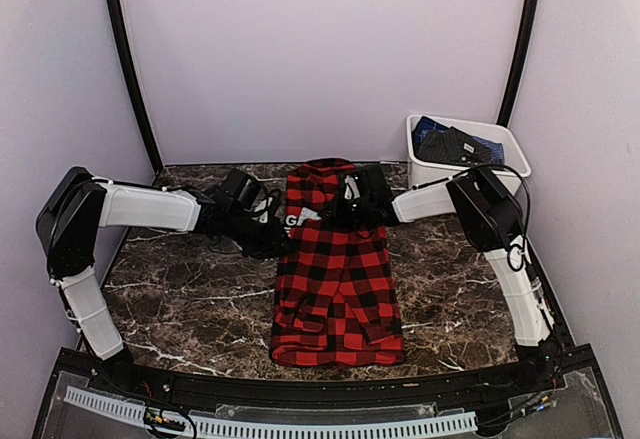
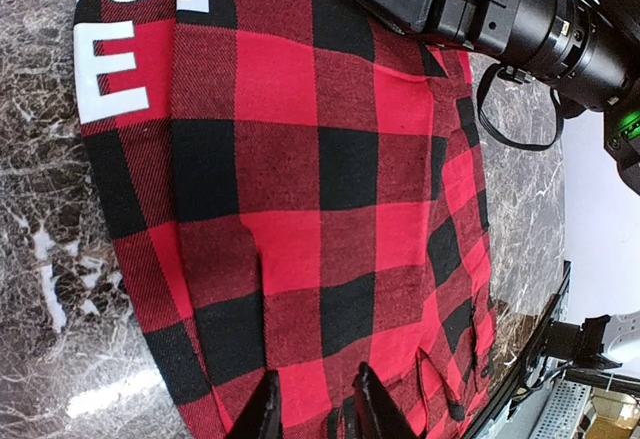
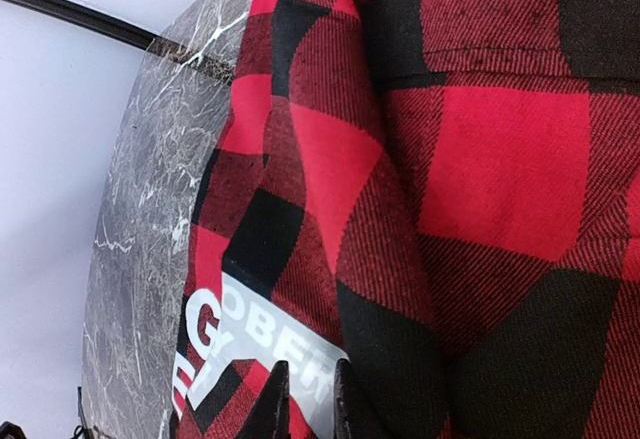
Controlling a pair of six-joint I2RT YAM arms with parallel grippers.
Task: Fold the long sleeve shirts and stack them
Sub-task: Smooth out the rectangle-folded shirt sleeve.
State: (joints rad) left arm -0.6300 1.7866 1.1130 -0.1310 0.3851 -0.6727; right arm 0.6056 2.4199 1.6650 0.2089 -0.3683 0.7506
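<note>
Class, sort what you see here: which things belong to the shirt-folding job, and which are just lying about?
Job: red-and-black check shirt; left end effector; right end effector, both over its cloth.
Lying about: white tub; dark cloth inside it, whether a shirt is unclear.

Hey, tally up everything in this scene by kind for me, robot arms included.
Red-and-black checked shirt: 1
White tub: 1
Dark cloth bundle in the tub: 1
Robot arms: 2, left arm and right arm
Total: 5
</note>
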